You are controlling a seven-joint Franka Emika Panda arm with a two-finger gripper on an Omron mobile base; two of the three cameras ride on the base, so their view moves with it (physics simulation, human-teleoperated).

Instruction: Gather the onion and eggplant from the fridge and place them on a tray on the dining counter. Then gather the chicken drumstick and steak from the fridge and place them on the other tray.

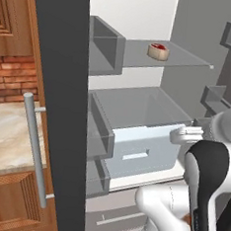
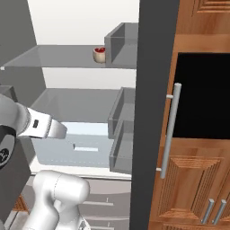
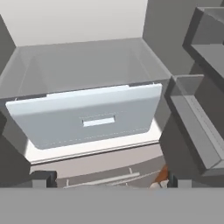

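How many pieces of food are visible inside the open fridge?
1. A steak lies on the upper glass shelf, toward its door-bin side. The pale drawer below is closed, so more food may be hidden inside it.

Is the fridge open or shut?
Open. The fridge doors are swung wide, showing its shelves, the steak and the pale drawer.

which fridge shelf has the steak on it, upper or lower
The upper glass shelf: the steak lies on it, red with a pale rim. The lower shelf, just above the crisper drawer, is bare.
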